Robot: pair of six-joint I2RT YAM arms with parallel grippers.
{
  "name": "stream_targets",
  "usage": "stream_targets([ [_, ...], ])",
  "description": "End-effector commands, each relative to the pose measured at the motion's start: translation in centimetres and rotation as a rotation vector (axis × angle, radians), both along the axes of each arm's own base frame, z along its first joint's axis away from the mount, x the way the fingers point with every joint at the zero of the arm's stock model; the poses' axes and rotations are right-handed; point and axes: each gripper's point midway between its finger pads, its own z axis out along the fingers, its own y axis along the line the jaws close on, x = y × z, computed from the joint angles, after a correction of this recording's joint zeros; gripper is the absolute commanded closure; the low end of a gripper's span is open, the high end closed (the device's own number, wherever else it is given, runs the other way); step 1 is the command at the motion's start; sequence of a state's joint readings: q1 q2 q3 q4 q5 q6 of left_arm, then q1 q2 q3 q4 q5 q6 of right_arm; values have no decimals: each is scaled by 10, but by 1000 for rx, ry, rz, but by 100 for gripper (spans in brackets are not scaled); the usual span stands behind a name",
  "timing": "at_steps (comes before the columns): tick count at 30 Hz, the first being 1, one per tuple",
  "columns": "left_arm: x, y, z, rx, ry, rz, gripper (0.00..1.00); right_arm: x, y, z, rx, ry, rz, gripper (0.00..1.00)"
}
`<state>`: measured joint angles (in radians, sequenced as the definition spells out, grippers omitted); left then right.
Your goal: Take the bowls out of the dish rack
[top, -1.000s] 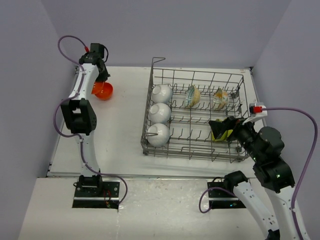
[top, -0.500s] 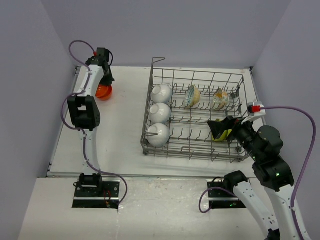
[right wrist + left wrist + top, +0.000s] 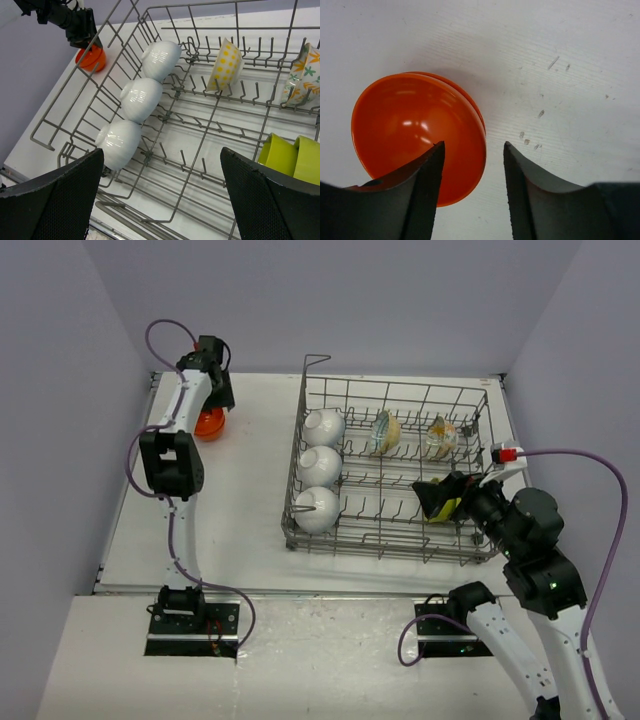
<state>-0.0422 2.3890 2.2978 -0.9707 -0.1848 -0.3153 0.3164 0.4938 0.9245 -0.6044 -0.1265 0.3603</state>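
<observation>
Orange bowl [image 3: 410, 125] released on table [image 3: 570, 75]; left tool [image 3: 474, 146] opened.

Rack tines [image 3: 181, 161] fence bowls [image 3: 141, 97], table [image 3: 250, 470] open

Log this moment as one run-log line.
left gripper: open, over orange bowls on table | right gripper: open, above dish rack near lime-green bowls | in rack: white bowls, patterned bowls

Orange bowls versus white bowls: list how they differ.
The orange bowls sit on the table, outside the dish rack; the white bowls are in it. The orange bowls are nested, open side up; the white bowls stand on edge in a row. Both are glossy and round.
</observation>
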Motion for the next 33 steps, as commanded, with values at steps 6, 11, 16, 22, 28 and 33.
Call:
stream_targets([
  [6, 2, -29, 72, 48, -137, -57, 26, 4, 6, 15, 5, -46, 27, 1],
  [11, -27, -39, 141, 43, -268, -30, 0, 9, 3, 13, 1, -30, 0, 1],
  [16, -85, -108, 264, -217, -636, -203, 0, 11, -10, 21, 28, -55, -83, 1],
  [22, -174, -248, 331, -581, -807, -521, 0, 4, -27, 41, 100, -101, -187, 1],
  [28, -242, -392, 289, -938, -688, -703, 0, -29, -72, 78, 243, -232, -381, 1],
  [33, -272, -482, 219, -1029, -448, -826, 0, -54, -93, 94, 210, -283, -439, 1],
])
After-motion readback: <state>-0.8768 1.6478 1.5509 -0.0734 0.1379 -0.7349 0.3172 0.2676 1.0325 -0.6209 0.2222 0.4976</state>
